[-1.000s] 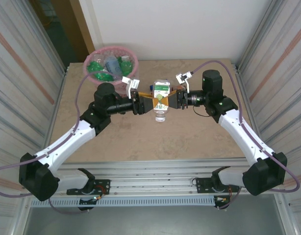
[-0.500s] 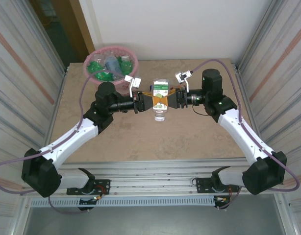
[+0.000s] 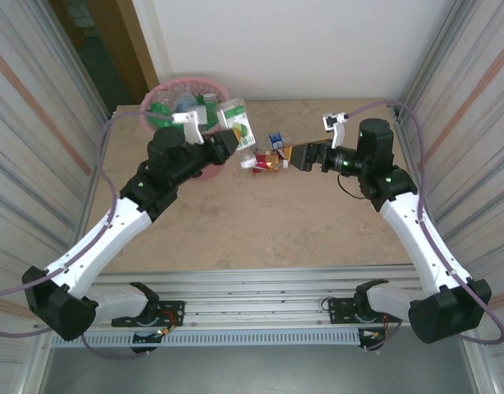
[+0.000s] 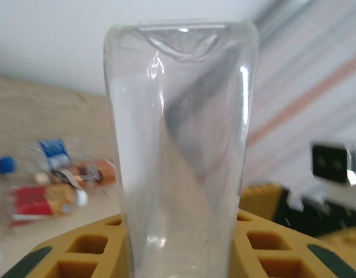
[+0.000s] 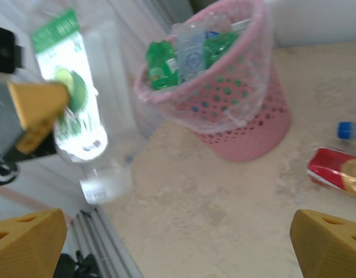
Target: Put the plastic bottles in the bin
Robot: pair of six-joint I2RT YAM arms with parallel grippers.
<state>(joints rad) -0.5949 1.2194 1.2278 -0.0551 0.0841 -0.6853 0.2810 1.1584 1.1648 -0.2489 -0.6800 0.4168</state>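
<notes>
Left arm point(image 3: 121, 226) reaches from its base diagonally toward the bin point(image 3: 158, 97), elbow raised and wrist turned toward the bin's right side. Left end effector point(image 3: 229, 141) is clamped on a bottle point(image 3: 238, 123), clear with a green label. The bottle is off the table point(image 3: 260, 222) and tilted, just right of the bin's rim and not over the opening. In the left wrist view the clear body stands between the yellow fingers point(image 4: 265, 246), with both pads against it. Right arm point(image 3: 416, 222) runs up from its base, its forearm level and pointing toward the bin from well to its right. Right end effector point(image 3: 300, 154) stands wide apart with nothing between its fingers point(image 5: 24, 237). The bin sits at the far left corner of the table and already holds green and clear bottles point(image 5: 192, 55) inside its liner. Loose bottles point(image 3: 264, 160), red-orange plus one with a blue label, lie on the table right of the bin, between it and the right end effector. A blue cap point(image 5: 346, 130) shows near the red one; I cannot tell which bottle it belongs to.
</notes>
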